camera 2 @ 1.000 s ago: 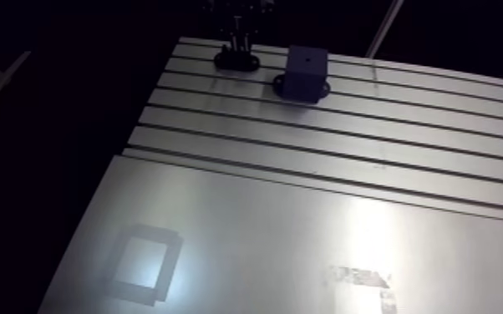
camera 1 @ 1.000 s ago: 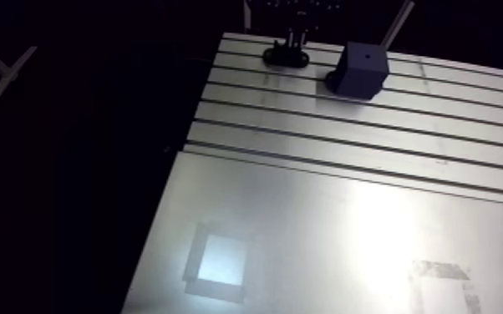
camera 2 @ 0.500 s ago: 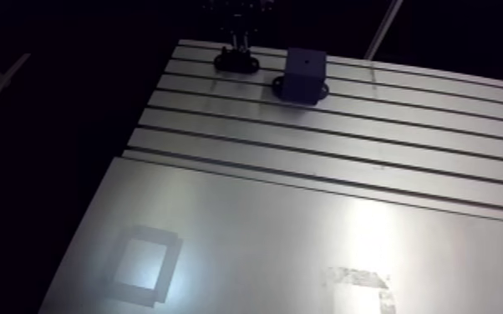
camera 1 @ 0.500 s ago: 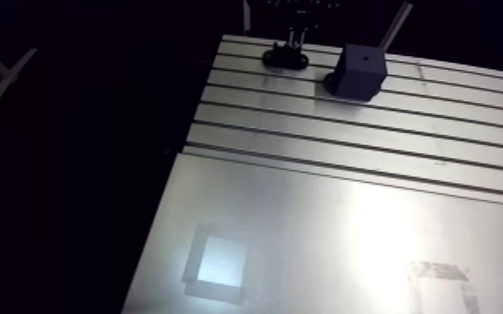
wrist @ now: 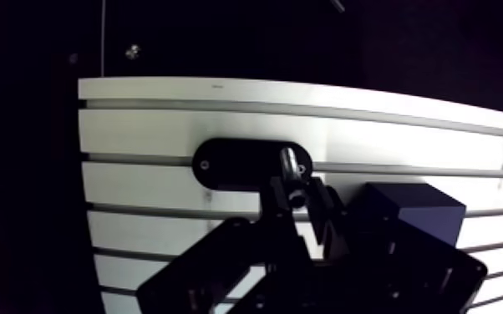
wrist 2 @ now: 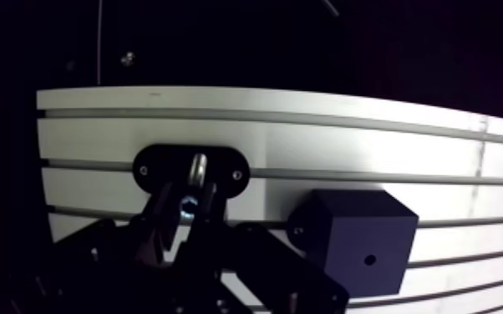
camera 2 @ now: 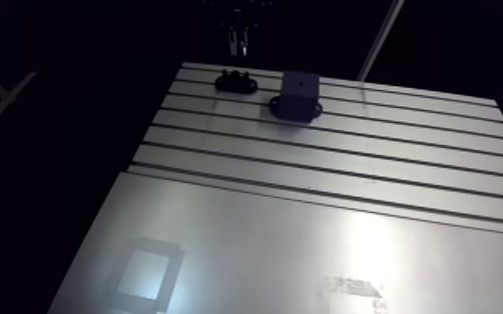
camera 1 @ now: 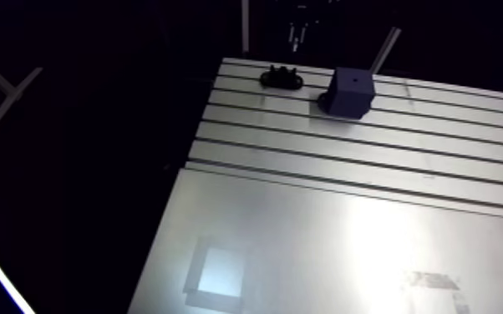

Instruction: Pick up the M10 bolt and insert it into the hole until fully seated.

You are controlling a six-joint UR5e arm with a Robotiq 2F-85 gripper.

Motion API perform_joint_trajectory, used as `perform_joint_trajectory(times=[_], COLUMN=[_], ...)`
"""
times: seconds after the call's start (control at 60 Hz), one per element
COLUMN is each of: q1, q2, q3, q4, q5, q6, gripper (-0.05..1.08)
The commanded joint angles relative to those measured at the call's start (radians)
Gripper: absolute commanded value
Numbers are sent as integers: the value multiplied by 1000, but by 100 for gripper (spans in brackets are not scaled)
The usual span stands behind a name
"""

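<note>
Above the holder (wrist: 230,163) and clear of it, clamped tight on the bolt (wrist: 291,169) with the gripper (wrist: 298,199), shank toward the holder, holed block (wrist 2: 355,238) just beside the holder.

I count one M10 bolt (wrist: 290,167), one black oval holder (wrist: 234,163), one dark block (wrist 2: 355,238) bearing one hole (wrist 2: 364,259), two taped squares (camera 1: 217,271) and one slotted table (camera 1: 347,225).

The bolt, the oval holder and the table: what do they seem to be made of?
The bolt looks like bare steel: its shank glints bright. The oval holder seems matte black plastic, perhaps printed; no shine shows. The table looks like brushed aluminium: pale, softly reflective, with slots.
</note>
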Motion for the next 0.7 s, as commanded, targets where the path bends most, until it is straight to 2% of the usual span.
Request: perform_joint_trajectory(times=[0.017,0.183,0.35,0.517,0.583,0.617,0.7], q1=[-3,-36,-91,-136,-150,-155,-157], q2=[-68,-124,-134,-121,-104,-78,-63], q3=[-17,-47,-89,-188,-244,-299,-336], q4=[20,87,198,353,430,504,545], q5=[2,2,3,11,14,17,18], q6=[-4,-30,-38,-57,-61,-65,-66], gripper=[91,104,108,108,108,108,108])
